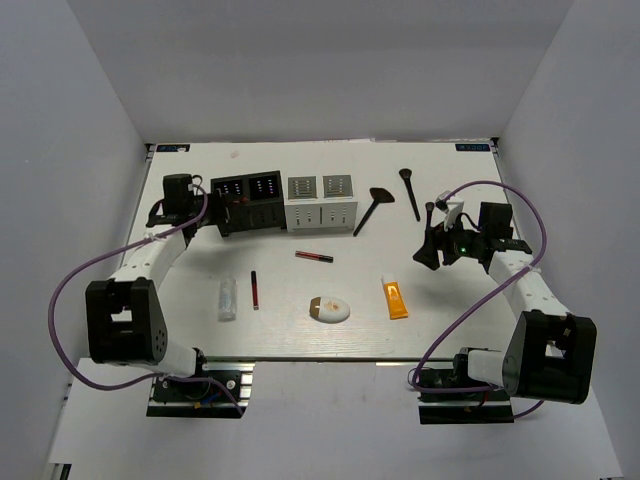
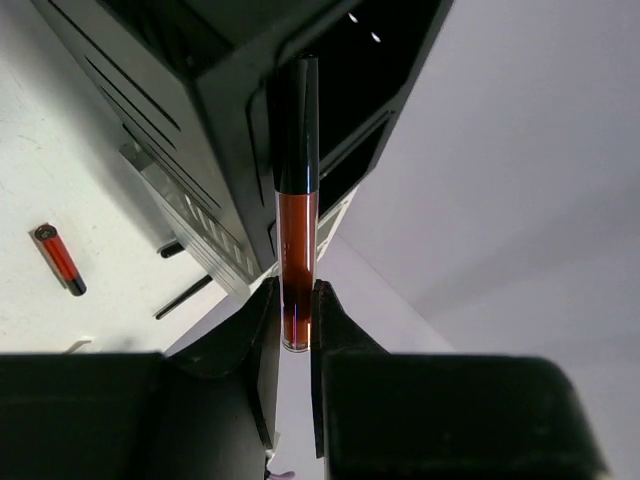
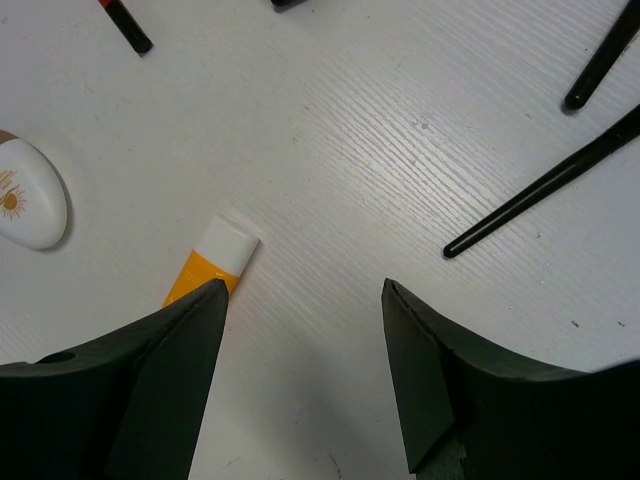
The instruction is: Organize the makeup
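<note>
My left gripper (image 2: pixel 295 290) is shut on a thin red-black lip stick (image 2: pixel 297 200), whose black cap points at the top of the black organizer (image 2: pixel 200 90). From above, this gripper (image 1: pixel 207 205) sits at the black organizer's (image 1: pixel 250 205) left end. Loose makeup lies on the table: two lip sticks (image 1: pixel 314 257) (image 1: pixel 254 290), a clear bottle (image 1: pixel 228 298), a white oval compact (image 1: pixel 330 310), an orange white-capped tube (image 1: pixel 395 297) and black brushes (image 1: pixel 372 208) (image 1: pixel 410 192). My right gripper (image 3: pixel 305 300) hangs open over bare table, just right of the tube (image 3: pixel 215 262).
A white slotted organizer (image 1: pixel 322 202) stands against the black one's right side. In the right wrist view, two brush handles (image 3: pixel 545 190) (image 3: pixel 605 55) lie to the right and the compact (image 3: pixel 30 195) to the left. White walls close off the table's back and sides.
</note>
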